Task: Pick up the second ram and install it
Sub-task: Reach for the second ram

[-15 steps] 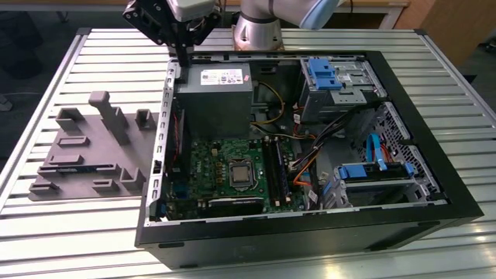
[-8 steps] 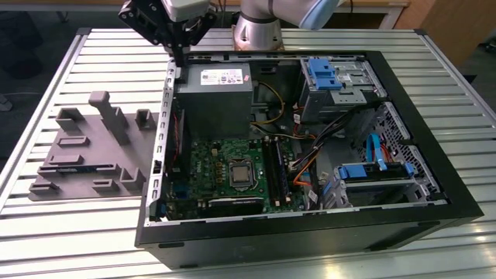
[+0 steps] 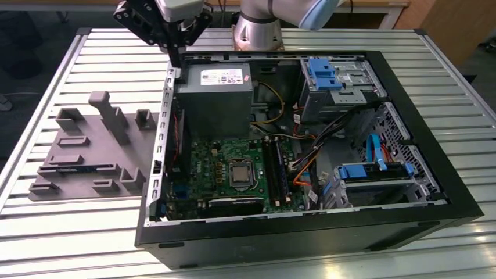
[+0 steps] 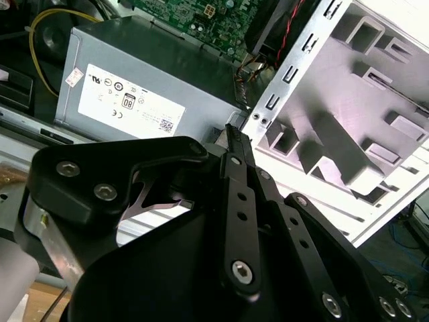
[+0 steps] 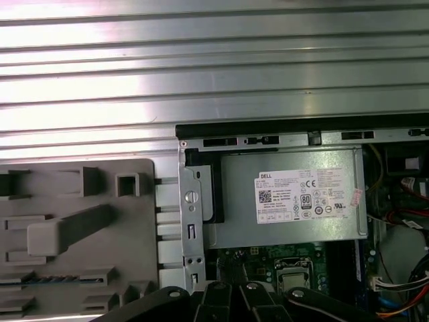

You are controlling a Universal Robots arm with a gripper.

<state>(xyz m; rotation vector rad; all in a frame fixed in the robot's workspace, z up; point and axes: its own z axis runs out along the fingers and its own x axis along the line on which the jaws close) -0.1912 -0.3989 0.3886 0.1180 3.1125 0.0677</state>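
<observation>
The second ram (image 3: 78, 170) is a thin dark strip lying in a slot of the grey fixture block (image 3: 93, 145), on the exterior view's left beside the open computer case. In the first wrist view the second ram (image 5: 40, 279) lies in the fixture (image 5: 74, 228) the same way. My gripper (image 3: 180, 61) hangs above the case's far left corner, over the grey power supply (image 3: 220, 99), well apart from the stick. Its black fingertips (image 4: 233, 134) meet with nothing between them. The motherboard's long black slots (image 3: 277, 168) lie inside the case beside the processor socket.
The black case (image 3: 310, 232) stands open on a slatted metal table (image 3: 69, 232). Inside are the green motherboard (image 3: 209, 168), bundled cables (image 3: 310, 157) and blue-tabbed drive bays (image 3: 322, 72). The case's metal side wall (image 4: 295, 74) runs between the fixture and the power supply (image 5: 288, 198).
</observation>
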